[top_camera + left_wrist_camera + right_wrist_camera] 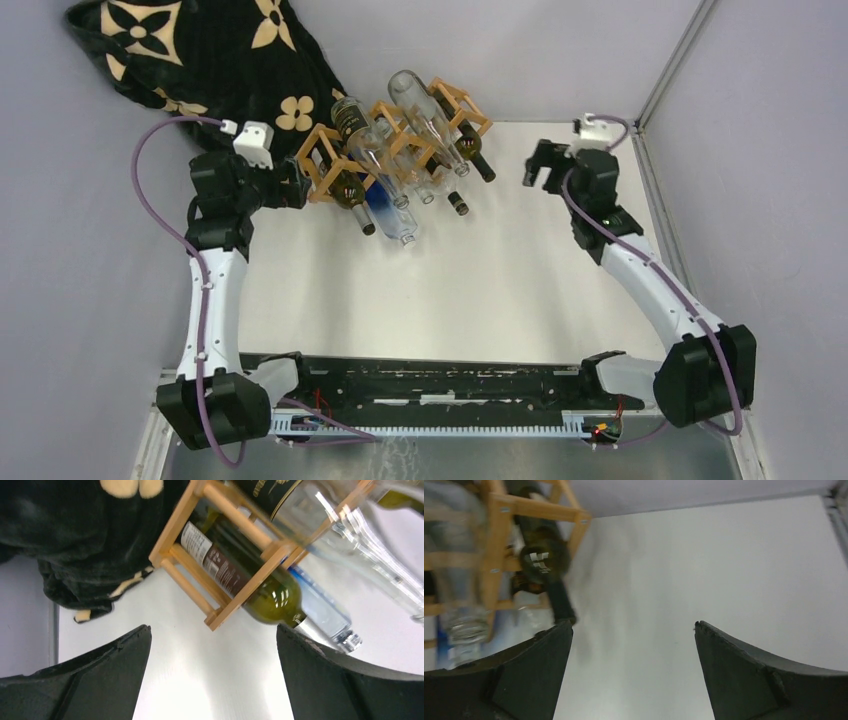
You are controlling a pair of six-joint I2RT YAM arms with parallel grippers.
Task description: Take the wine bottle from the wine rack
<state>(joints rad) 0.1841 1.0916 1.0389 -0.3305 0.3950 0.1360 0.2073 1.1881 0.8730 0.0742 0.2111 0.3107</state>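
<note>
The wooden wine rack [311, 145] lies at the back of the table with several bottles through its cells. A green wine bottle [350, 192] with a brown and white label fills the left end cell, neck toward me. My left gripper [290, 186] is open just left of that cell. In the left wrist view the green wine bottle [265, 597] and the wine rack [176, 521] lie just ahead of the open left gripper [214, 635], nothing between the fingers. My right gripper [540, 166] hangs open to the right of the rack, apart from a dark bottle [544, 560] in the right end cell.
A black cloth [200, 60] with cream flower prints is heaped at the back left, touching the rack's left end. Clear glass bottles [400, 170] lie across the rack's middle. Grey walls close in both sides, and a metal rail [670, 75] runs along the right.
</note>
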